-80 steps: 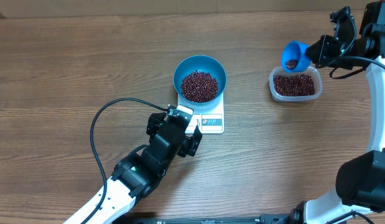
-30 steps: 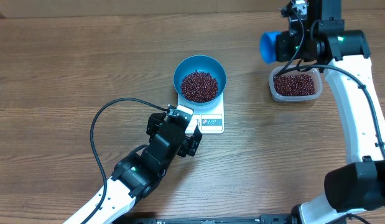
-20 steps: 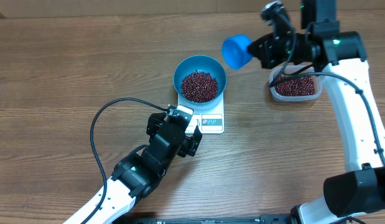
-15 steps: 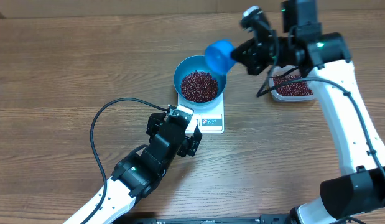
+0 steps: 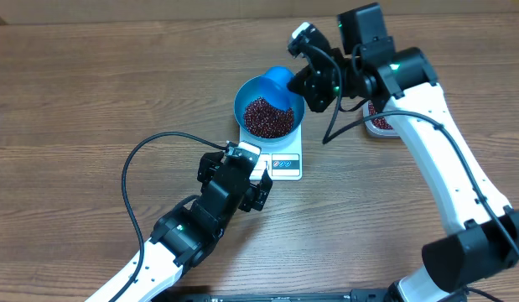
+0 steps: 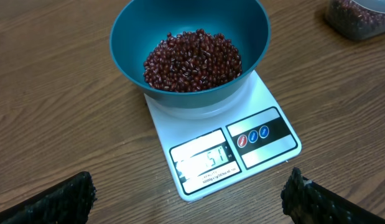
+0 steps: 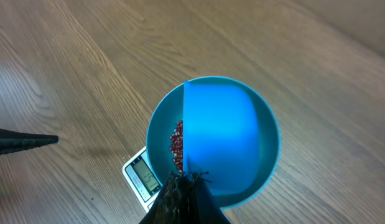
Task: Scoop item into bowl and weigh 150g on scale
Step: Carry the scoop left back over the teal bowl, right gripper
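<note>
Left gripper [image 5: 256, 165]: lower centre of the overhead view, just below the scale; jaws spread wide, holding nothing.
Bowl: round, deep, bright blue bowl [image 5: 242, 105], centre frame, sitting on the scale.
Beans: loose heap of small dark red-brown beans [image 5: 267, 117] on the bowl's floor, well short of the rim.
Scale: flat white square kitchen scale [image 5: 284, 165] under the bowl; its display faces the bottom of the frame and is lit, digits too blurred to trust.
Scoop: smaller blue plastic scoop [image 5: 282, 80] above the bowl's upper-right rim, back turned up; in the right wrist view it covers most of the bowl's mouth. Its load cannot be seen.
Right gripper [image 7: 186, 194]: upper right of the bowl, clamped tight on the scoop's handle.
Tub: clear plastic tub [image 6: 360, 18] of beans, right of the bowl, mostly hidden by the right arm overhead.
Key relation: the scoop's long axis runs from the right gripper down-left toward the bowl's centre; any pour likely falls to the right arm.
</note>
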